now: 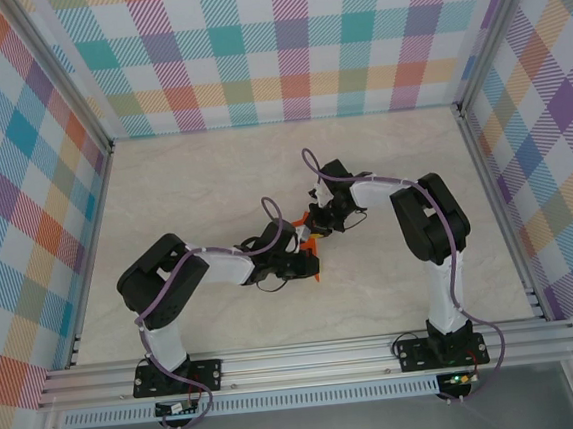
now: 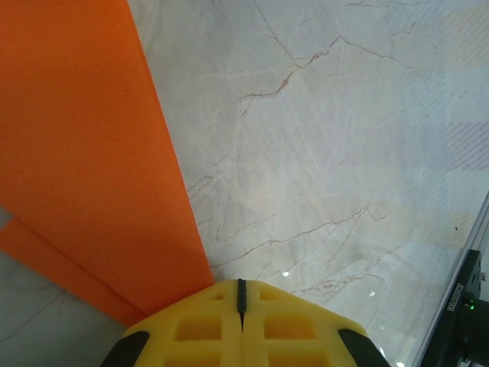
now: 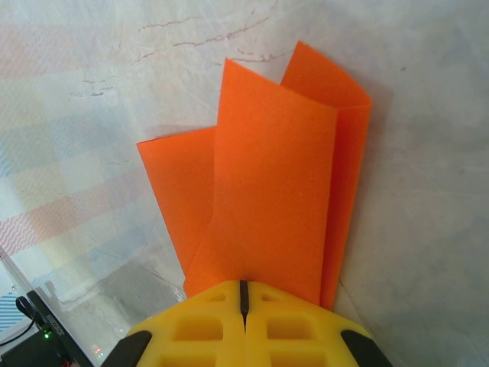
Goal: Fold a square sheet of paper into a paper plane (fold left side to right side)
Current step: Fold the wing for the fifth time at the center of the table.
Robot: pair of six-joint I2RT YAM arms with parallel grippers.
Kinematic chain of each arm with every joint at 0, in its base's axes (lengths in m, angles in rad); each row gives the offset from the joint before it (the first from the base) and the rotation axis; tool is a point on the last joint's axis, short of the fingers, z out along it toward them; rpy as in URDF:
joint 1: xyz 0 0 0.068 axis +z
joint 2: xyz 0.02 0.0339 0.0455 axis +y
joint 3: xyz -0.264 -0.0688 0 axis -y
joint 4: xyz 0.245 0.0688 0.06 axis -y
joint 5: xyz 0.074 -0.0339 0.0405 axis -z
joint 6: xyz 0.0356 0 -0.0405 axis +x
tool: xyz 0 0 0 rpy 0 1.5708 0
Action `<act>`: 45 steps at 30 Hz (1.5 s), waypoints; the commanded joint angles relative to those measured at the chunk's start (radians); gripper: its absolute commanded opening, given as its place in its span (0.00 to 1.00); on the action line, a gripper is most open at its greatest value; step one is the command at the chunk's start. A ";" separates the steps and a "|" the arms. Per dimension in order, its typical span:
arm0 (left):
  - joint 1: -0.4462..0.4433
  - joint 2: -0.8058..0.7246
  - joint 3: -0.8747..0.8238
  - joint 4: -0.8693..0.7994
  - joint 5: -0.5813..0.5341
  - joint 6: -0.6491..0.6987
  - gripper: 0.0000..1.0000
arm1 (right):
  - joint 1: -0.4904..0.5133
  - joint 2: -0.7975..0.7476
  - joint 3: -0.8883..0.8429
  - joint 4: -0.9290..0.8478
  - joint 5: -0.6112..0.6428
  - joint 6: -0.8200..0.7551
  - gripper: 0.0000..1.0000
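The right gripper (image 3: 243,292) is clamping shut on the square sheet of paper (image 3: 267,191), probably anchoring its creased layers mid-table (image 1: 213,181), well off every edge; the left gripper (image 2: 241,294), fingers clenched together, is resting at the sheet's edge, likely flattening the fold

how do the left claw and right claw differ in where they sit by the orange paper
The left claw has the paper off to one side, bare table ahead; the right claw has paper spread straight ahead. The left claw sees flat stacked layers, the right claw overlapping flaps. Both are shut with yellow fingers.
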 commanded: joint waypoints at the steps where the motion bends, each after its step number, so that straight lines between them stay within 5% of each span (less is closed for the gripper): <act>1: -0.037 0.002 -0.023 -0.099 0.011 0.007 0.04 | 0.011 0.064 -0.005 -0.053 0.088 -0.015 0.01; 39: -0.141 -0.165 -0.151 -0.105 -0.004 0.003 0.03 | 0.010 0.051 0.018 -0.031 0.051 -0.017 0.01; 45: -0.112 -0.345 -0.125 -0.196 -0.076 0.037 0.04 | 0.010 -0.053 0.059 -0.022 0.052 -0.030 0.13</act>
